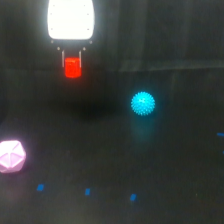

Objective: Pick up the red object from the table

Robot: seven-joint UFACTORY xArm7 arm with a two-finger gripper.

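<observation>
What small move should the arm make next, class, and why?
Probably lift a little higher. The gripper already has its fingers either side of the red object, seemingly gripped; whether it has cleared the table is unclear. The cyan ball sits well aside.

Lab test bench — black table (165, 165), blue marks (87, 191), robot arm.

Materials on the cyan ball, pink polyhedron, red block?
Cyan ball: likely soft rubber, its outline fuzzy with short spikes. Pink polyhedron: probably hard plastic, flat facets catching glare. Red object: smooth saturated surface, plastic or painted wood; too blurred to tell. It sits between the gripper fingers.
</observation>
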